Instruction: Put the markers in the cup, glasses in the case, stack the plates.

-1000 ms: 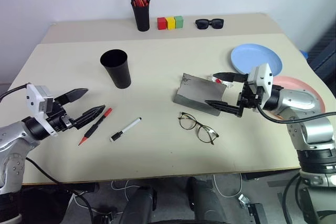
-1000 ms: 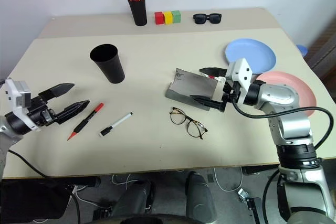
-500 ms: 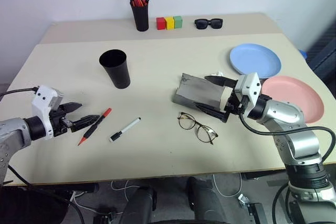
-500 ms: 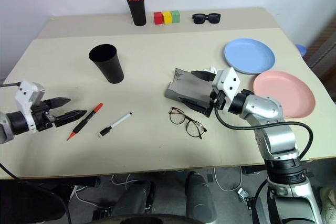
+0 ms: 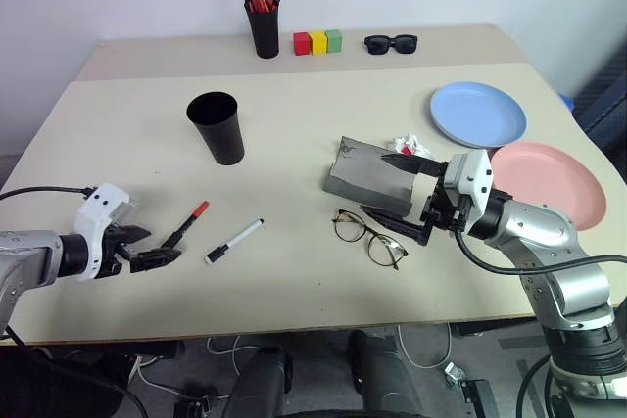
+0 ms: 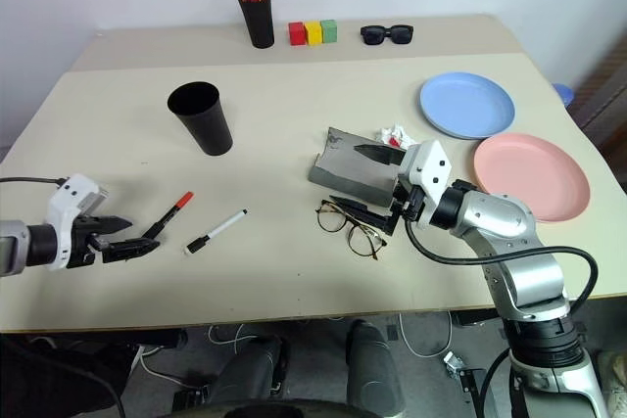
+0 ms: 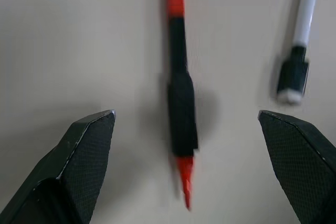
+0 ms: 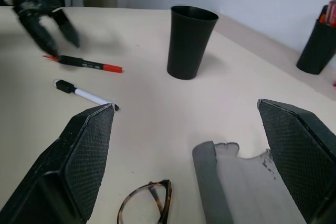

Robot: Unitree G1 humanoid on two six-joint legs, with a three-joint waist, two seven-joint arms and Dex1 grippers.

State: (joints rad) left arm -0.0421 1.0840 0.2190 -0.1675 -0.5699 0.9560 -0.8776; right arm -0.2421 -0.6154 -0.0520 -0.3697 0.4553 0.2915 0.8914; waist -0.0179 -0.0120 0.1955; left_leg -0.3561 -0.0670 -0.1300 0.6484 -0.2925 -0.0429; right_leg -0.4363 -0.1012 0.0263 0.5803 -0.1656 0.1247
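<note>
Markers first: in the left eye view the red marker (image 5: 183,225) and the white marker (image 5: 235,241) lie flat on the surface (image 5: 294,144), near each other but apart, in front of the cup (image 5: 217,127); the left tool (image 5: 149,249) sits low over the red marker's near end, fingers spread and nothing between them; the right tool (image 5: 400,198), also spread and empty, hangs between the grey case (image 5: 367,174) and the glasses (image 5: 370,237); the blue plate (image 5: 477,113) and pink plate (image 5: 546,176) lie side by side, unstacked.

Left wrist view: the red marker (image 7: 178,93) runs lengthwise down the middle between the two spread fingers (image 7: 86,153); I judge a good pinch wants the tool lowered until the fingers flank the black barrel, then closed squarely so the pen does not roll toward the white marker (image 7: 297,51).

Right wrist view: the cup (image 8: 190,42) stands upright and clear of the pens, so the carry looks unobstructed.
</note>
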